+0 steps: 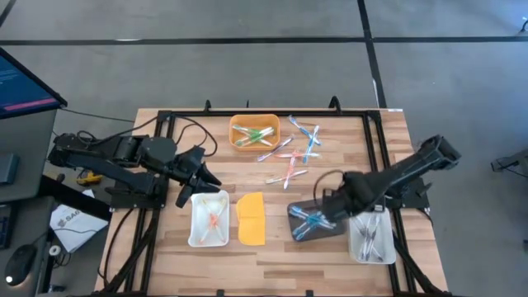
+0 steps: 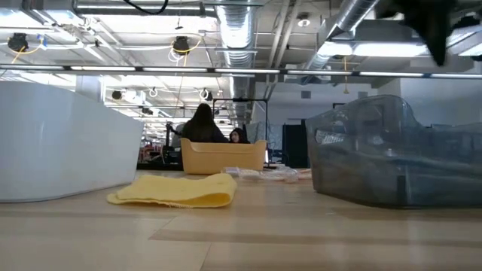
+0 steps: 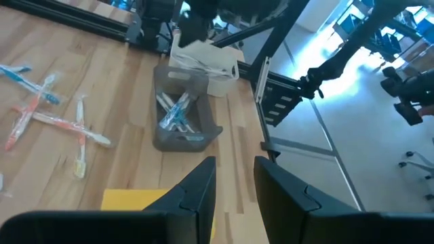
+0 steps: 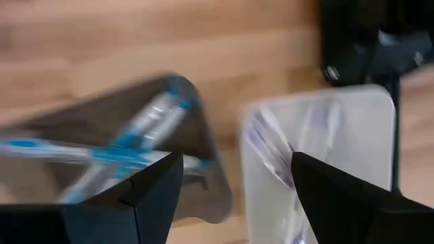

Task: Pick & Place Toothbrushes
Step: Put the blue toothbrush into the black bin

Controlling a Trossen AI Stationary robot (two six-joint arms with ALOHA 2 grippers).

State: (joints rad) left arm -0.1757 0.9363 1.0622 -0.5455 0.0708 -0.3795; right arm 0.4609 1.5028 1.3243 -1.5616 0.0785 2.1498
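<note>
Loose toothbrushes [image 1: 293, 157] lie mid-table, right of the far tray [image 1: 254, 132]; nearer, left to right, sit a tray [image 1: 209, 219], folded cloth and two more trays [image 1: 318, 221]

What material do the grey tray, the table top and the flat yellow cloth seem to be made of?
Grey tray: probably smoky translucent plastic, since blue toothbrushes show through its wall. Table top: wood, apparently butcher-block, with visible planks and grain. Flat yellow cloth: likely soft fabric; its edge looks wavy.

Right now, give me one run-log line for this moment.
right gripper: open, over grey tray of blue toothbrushes | left gripper: empty, above white tray | loose toothbrushes: mid-table
</note>
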